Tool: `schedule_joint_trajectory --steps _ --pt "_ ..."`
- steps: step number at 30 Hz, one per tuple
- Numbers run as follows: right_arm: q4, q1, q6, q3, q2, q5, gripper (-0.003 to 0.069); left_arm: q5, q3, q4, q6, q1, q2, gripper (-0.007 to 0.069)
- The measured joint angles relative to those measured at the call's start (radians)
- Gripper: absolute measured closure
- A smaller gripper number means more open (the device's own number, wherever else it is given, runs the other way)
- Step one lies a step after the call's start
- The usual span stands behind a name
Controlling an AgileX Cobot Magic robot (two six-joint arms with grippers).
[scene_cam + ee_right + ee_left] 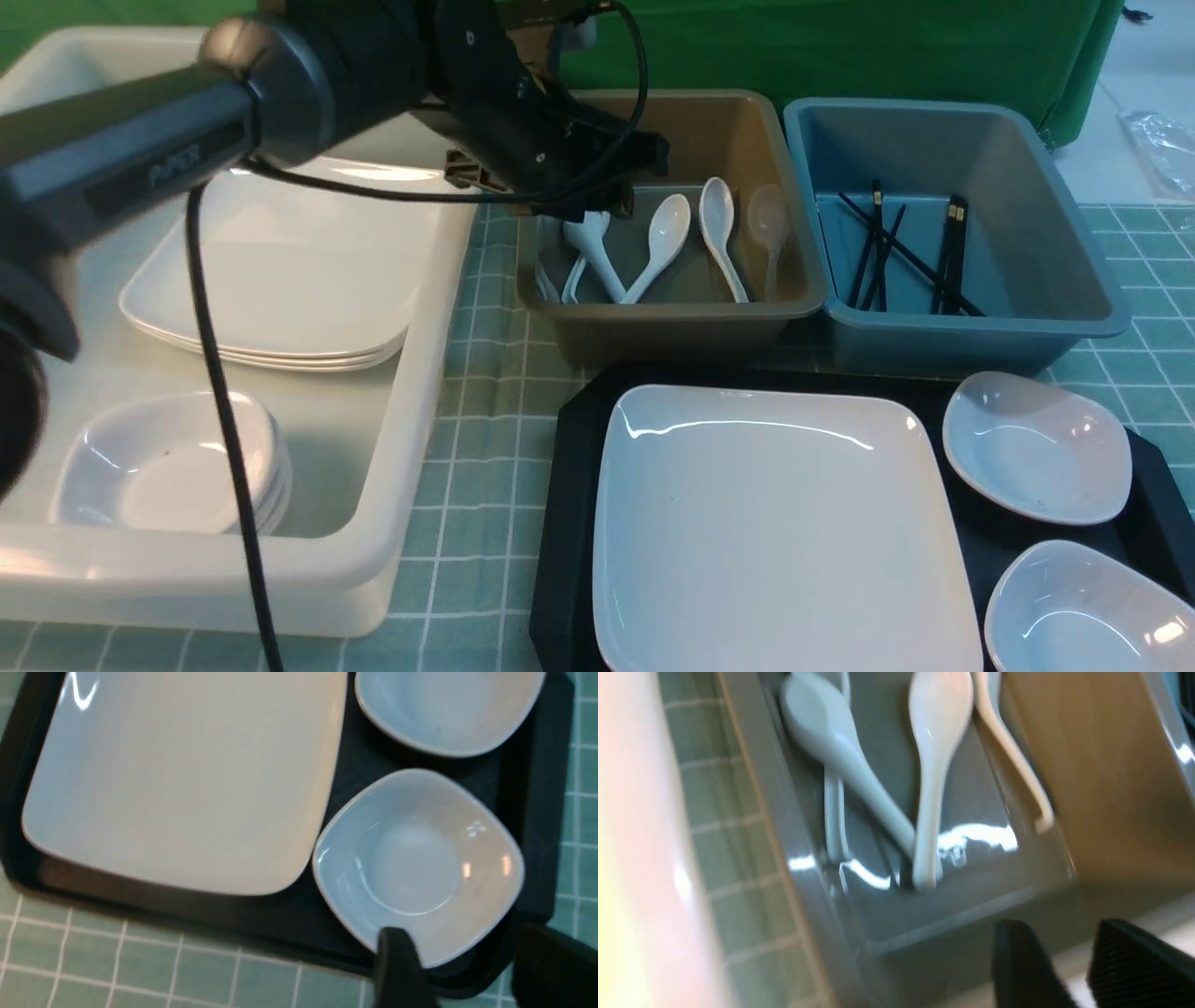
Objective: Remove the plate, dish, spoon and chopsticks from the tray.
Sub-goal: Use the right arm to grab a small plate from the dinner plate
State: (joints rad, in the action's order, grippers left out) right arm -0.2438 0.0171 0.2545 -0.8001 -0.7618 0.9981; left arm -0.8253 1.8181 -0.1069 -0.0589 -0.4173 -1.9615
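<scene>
White plate [780, 523], two dishes [1036, 448] on tray [574, 485]; spoons [653, 247] in brown tub [672, 327], chopsticks [878, 243] in blue tub [971, 327]. Left claw [1069, 970] half open, empty, over spoons. Right claw [472, 970] wide by near dish: rim pinch likely next.

The plate [775, 532] at lower right looks like glossy white ceramic. The tray [571, 439] beneath is matt black plastic. The brown tub [672, 327] is smooth, shiny plastic, and the checked tablecloth [485, 448] is matt.
</scene>
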Motion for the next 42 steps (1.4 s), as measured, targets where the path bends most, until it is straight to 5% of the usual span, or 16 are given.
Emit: schedule_joint_trajectory --steps 2,5,12,19,26,30,42 --pt "-0.005 -0.042 0.01 0.027 -0.038 -0.014 0.0211 -0.092 0.0 0.04 0.031 0.0 0.068 0.056" --pt "0.02 -0.114 0.018 0.067 -0.088 -0.032 0.0197 -0.177 0.0 0.095 0.034 0.0 0.157 0.0611" --pt "0.169 -0.236 -0.07 0.128 -0.163 -0.065 0.0194 -0.22 -0.087 0.074 0.034 0.0 0.329 0.0617" --pt "0.213 -0.272 -0.116 0.137 -0.168 -0.115 0.0193 -0.184 -0.395 -0.079 0.083 -0.005 0.488 0.0617" --pt "0.215 -0.273 -0.118 0.137 -0.168 -0.133 0.0193 -0.071 -0.689 -0.097 0.169 -0.13 0.493 0.0617" --pt "0.209 -0.273 -0.078 0.141 -0.176 -0.142 0.0193 -0.043 -0.745 -0.084 0.118 -0.212 0.475 0.0617" --pt "0.192 -0.307 -0.003 0.198 -0.428 -0.284 0.0191 -0.025 -0.748 0.028 -0.047 -0.191 0.552 0.0615"
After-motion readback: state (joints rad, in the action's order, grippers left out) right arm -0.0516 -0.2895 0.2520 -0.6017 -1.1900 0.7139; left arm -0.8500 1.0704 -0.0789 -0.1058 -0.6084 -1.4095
